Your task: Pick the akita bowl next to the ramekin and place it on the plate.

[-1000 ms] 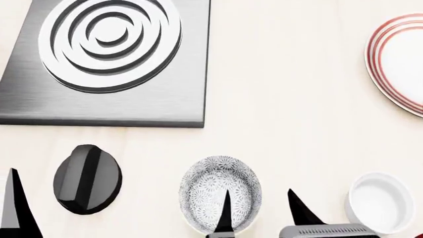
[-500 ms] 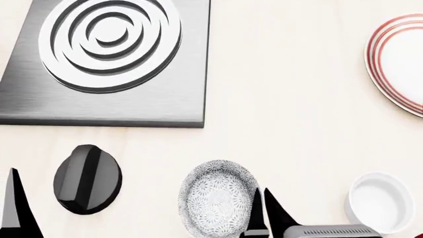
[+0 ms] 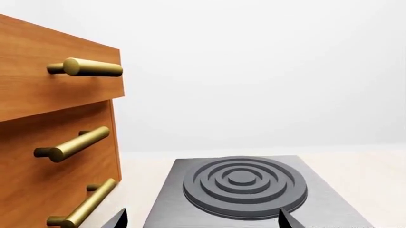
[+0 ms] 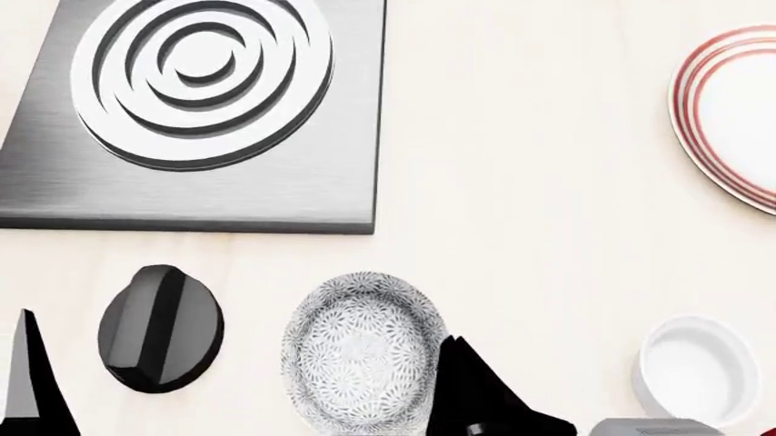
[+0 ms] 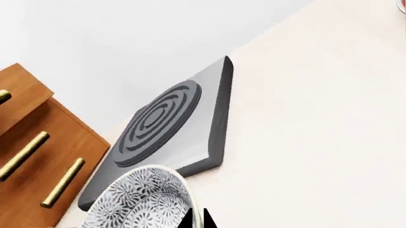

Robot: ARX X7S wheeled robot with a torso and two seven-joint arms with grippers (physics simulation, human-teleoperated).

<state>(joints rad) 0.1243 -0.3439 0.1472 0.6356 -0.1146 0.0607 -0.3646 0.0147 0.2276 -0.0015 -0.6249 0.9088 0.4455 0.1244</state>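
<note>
Gripping the small grey-and-white lacy-patterned akita bowl [image 4: 363,352] by its rim, the right gripper [image 4: 467,400] sits at the bowl's right edge; the right wrist view shows its dark fingertips closed together on the rim of the bowl [image 5: 140,199], with no gap visible between them. The bowl sits near the bottom of the head view, tilted, between a black oval knob [image 4: 160,328] and the plain glossy white ramekin [image 4: 696,371], well apart from the red-ringed white plate [image 4: 731,113] at the far right edge. To do this lift well, I judge the pinch should be kept firm and the bowl raised level before swinging towards the plate, clearing the ramekin (a one-sided rim hold invites swinging). The left gripper [image 3: 201,221] shows 2 fingertips set wide apart, holding nothing, facing the grey square hob [image 3: 247,190].

Counted in view: 1 patterned bowl, 1 ramekin, 1 plate, 1 hob, 1 knob, 3 brass handles [image 3: 73,145] on a wooden cabinet [image 3: 38,95].
</note>
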